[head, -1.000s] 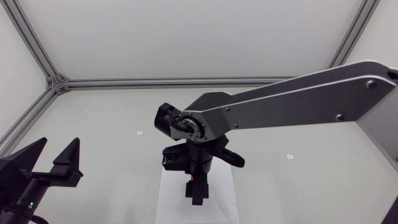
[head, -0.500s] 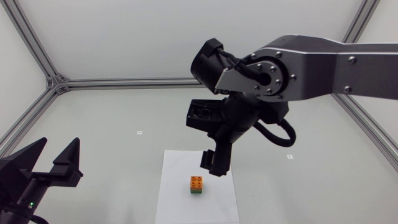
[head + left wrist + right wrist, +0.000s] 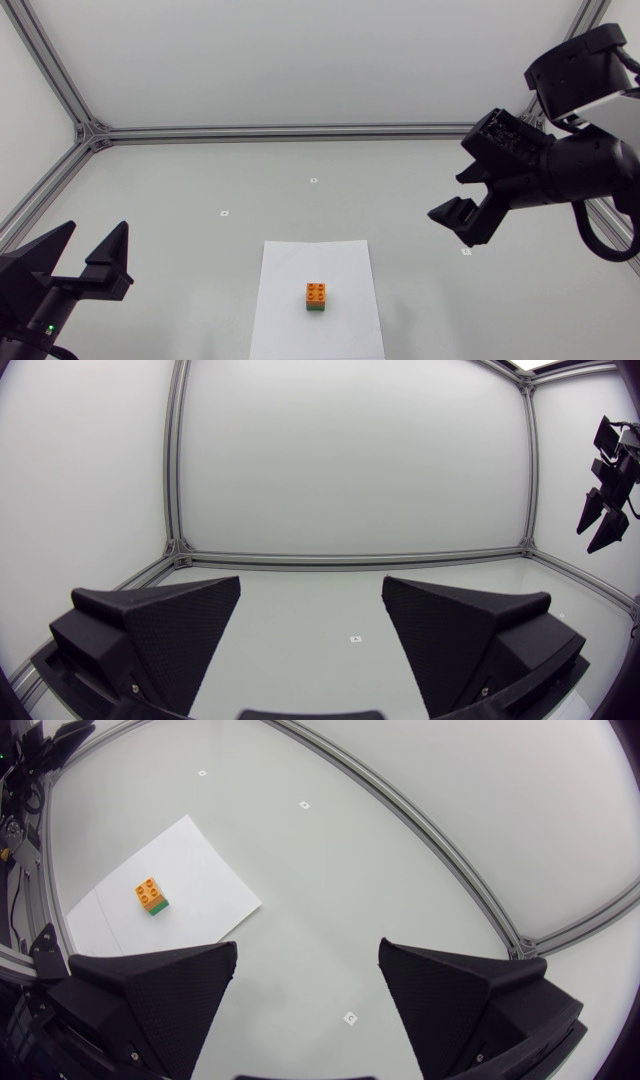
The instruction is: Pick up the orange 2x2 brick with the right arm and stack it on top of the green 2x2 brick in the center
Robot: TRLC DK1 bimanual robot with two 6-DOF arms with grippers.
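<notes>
On the white sheet [image 3: 285, 310], orange brick [image 3: 316, 293] tops green brick [image 3: 316, 309]; left fingers [image 3: 108, 258] and right fingers [image 3: 462, 218] gape empty.

My bench [image 3: 180, 170] is pale grey. One white paper sheet [image 3: 290, 310] lies flat on it toward six o'clock, with small marks [image 3: 224, 213] beyond it.

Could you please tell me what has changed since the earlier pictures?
The right gripper released the orange brick on top of the green brick, then rose and swung back to the right, open. Both bricks on the white sheet and the open left gripper stayed where they were.
</notes>
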